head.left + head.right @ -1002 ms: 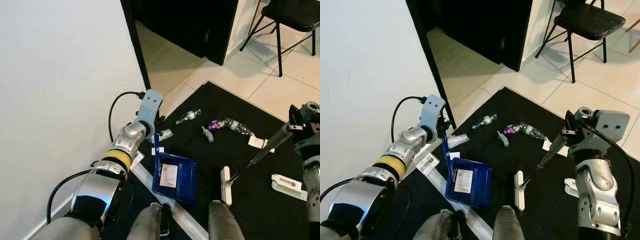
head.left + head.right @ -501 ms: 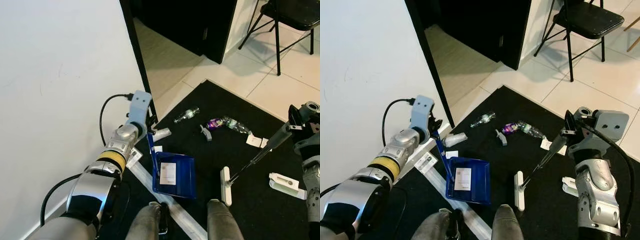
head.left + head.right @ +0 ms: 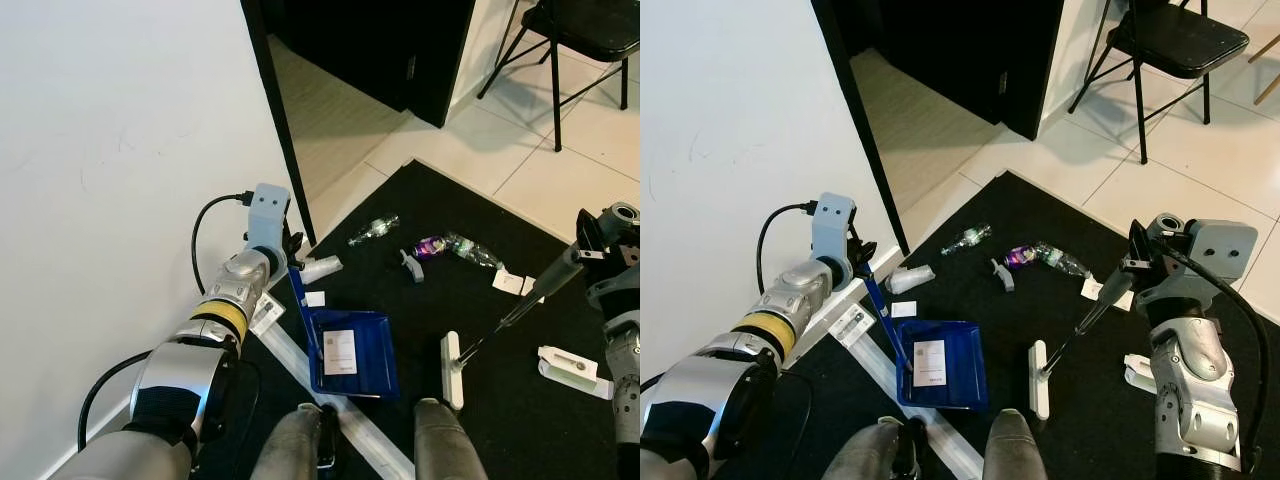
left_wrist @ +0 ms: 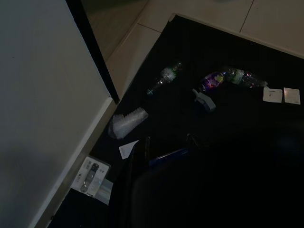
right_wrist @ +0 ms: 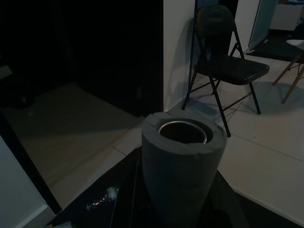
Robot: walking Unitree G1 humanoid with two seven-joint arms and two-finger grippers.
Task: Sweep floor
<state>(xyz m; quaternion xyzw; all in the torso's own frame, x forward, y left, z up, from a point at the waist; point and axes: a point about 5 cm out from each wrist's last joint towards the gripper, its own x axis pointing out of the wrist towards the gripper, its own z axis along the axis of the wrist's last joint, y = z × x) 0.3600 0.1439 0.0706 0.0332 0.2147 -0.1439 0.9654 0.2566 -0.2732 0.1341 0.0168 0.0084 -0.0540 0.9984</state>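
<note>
Our left gripper (image 3: 862, 262) clasps the blue dustpan (image 3: 940, 365) by its handle. Our right gripper (image 3: 1134, 262) grips the broom (image 3: 1065, 348), whose head sits at the dustpan's 3 o'clock. Bottles (image 3: 415, 240), seemingly plastic, lie at 12 on the black mat (image 3: 520, 355).

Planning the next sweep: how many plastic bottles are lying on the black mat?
3: a clear bottle near the mat's doorway edge, a purple-labelled bottle to its right, toward the broom, and another clear bottle just right of that. Others may be hidden.

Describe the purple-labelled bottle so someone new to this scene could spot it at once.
Start at the black mat spread before the dark doorway. Near its far side, between the blue dustpan and the folding chair, litter lies in a loose row. The crushed bottle is in the middle of it, the one piece with a purple label; the small bottle nearer the doorway is clear.
</note>
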